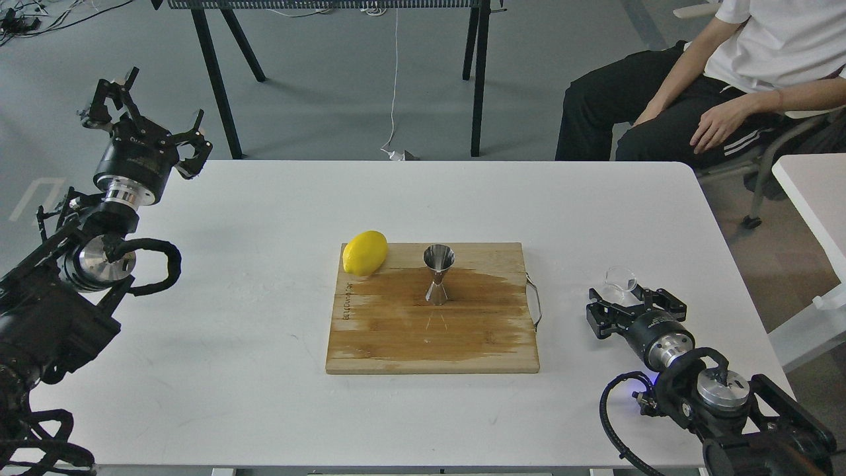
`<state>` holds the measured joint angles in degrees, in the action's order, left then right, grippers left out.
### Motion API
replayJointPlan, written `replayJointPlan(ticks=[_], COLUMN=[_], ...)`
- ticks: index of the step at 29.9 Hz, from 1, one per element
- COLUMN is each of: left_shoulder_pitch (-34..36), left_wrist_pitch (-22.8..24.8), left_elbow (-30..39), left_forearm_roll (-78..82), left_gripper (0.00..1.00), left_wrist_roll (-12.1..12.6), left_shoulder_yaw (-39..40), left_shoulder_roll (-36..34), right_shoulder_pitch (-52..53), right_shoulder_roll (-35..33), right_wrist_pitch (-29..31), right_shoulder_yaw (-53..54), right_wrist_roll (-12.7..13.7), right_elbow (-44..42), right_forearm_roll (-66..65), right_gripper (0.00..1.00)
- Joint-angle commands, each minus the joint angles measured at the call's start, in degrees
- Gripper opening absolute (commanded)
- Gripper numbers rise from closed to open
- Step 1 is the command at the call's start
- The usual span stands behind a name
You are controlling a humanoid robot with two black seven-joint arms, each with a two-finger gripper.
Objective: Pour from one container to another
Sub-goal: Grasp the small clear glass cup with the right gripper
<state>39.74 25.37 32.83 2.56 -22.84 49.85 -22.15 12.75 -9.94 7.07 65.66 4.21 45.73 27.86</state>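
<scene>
The small clear glass cup (619, 278) stands on the white table right of the board. My right gripper (631, 305) is open just in front of it, fingers spread on either side of its lower part; the cup's base is partly hidden behind them. The steel jigger (438, 274) stands upright in the middle of the wooden cutting board (433, 330). My left gripper (142, 116) is open and raised off the table's far left corner, holding nothing.
A yellow lemon (364, 252) lies on the board's back left corner. A metal handle (534, 303) sticks out of the board's right edge. A seated person (714, 79) is beyond the table's far right; another table edge (809, 192) is at right.
</scene>
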Motion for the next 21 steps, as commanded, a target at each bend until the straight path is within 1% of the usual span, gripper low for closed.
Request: replayJointPlan(ticks=[1, 2, 5, 7, 12, 15, 21], left_shoulder_pitch=[0.0, 0.0, 0.0, 0.0, 0.0, 0.0, 0.3], left_wrist_pitch=[-0.1, -0.1, -0.2, -0.2, -0.3, -0.3, -0.3], left_elbow=[0.0, 0.0, -0.1, 0.0, -0.1, 0.0, 0.0], left_forearm_roll=[0.1, 0.1, 0.1, 0.1, 0.1, 0.1, 0.1], left_gripper=[1.0, 1.0, 1.0, 1.0, 1.0, 1.0, 1.0], left_wrist_roll=[0.0, 0.0, 0.0, 0.0, -0.2, -0.2, -0.2], left_shoulder_yaw=[0.0, 0.0, 0.0, 0.0, 0.0, 0.0, 0.1], left_shoulder_roll=[0.0, 0.0, 0.0, -0.1, 0.0, 0.0, -0.3], right_shoulder_pitch=[0.1, 0.1, 0.1, 0.1, 0.0, -0.4, -0.4], right_shoulder_roll=[0.0, 0.0, 0.0, 0.0, 0.0, 0.0, -1.4], right_wrist_pitch=[2.0, 2.2, 2.4, 2.5, 2.5, 2.5, 1.5], right_shoulder_yaw=[-0.1, 0.0, 0.0, 0.0, 0.0, -0.1, -1.0], right_wrist_roll=[0.4, 0.4, 0.4, 0.4, 0.4, 1.1, 1.1], right_elbow=[-0.4, -0.4, -0.4, -0.4, -0.2, 0.8, 11.2], right_forearm_roll=[0.0, 0.0, 0.0, 0.0, 0.0, 0.0, -0.3], right_gripper=[0.58, 0.53, 0.43, 0.39, 0.35, 0.34, 0.32])
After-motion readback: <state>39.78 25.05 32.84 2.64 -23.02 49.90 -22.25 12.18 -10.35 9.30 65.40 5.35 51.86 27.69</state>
